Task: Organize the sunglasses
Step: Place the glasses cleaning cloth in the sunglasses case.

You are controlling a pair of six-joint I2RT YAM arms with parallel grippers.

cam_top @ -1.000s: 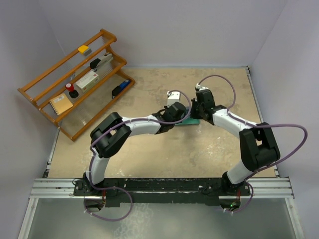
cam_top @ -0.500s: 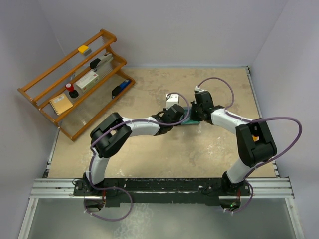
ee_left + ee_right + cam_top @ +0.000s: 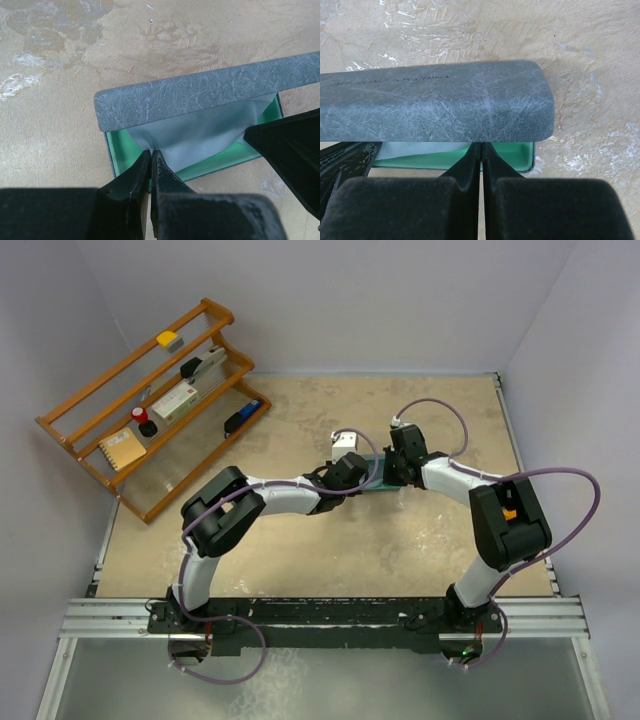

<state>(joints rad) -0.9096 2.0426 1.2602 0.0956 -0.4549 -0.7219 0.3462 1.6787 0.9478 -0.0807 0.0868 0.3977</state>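
- The grey case (image 3: 378, 483) sits mid-table, well apart from the wooden rack (image 3: 150, 410) at the far left, with both arms reaching in to meet over it.
- Its lid (image 3: 200, 97) is raised partway, hanging over the green tray (image 3: 116, 152). So the case is open, or close to it, but not thrown back.
- A pale cloth (image 3: 200, 135) is bunched inside and covers most of the lining. I see no sunglasses in any view; if they are under the cloth, I cannot tell.
- The left gripper (image 3: 150, 156) has its jaws pressed together, tips right at the near corner of the cloth by the tray wall. Whether a fold is caught between them is unclear from here.
- The right gripper (image 3: 482, 150) is also pressed together, its tips tucked just under the lid's front edge at the other end of the tray — more a nudge or a prop than a grasp, as I read it.
- My judgement: this is somewhere in the middle. The case is found and opened, but the cloth is unsettled — and I cannot confirm the glasses are stowed or the lid ready to close.
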